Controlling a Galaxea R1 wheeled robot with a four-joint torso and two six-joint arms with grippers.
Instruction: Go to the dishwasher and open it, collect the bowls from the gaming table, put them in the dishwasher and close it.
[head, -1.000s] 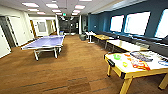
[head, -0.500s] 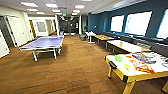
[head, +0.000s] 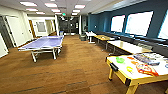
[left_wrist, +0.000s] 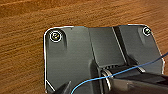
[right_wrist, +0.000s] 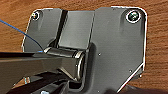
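Note:
The gaming table (head: 119, 75), with a white top, yellow edge and yellow legs, stands at the lower right of the head view. A green bowl (head: 120, 60) sits near its far left corner. Small orange shapes (head: 131, 58) beside it may be more bowls, but they are too blurred to tell. Other colourful items lie further along the top. The dishwasher is out of view. In both wrist views my arms' dark plates hang over the wooden floor (left_wrist: 22, 50), with nothing held that I can see.
A blue table-tennis table (head: 43, 43) stands at the middle left. Wooden-topped tables (head: 125, 46) line the blue window wall on the right. Open wooden floor (head: 75, 65) lies between them, and a corridor leads away at the back.
The near tables have spread slightly apart in the head picture, so the camera has moved a little. Nothing in the room has moved.

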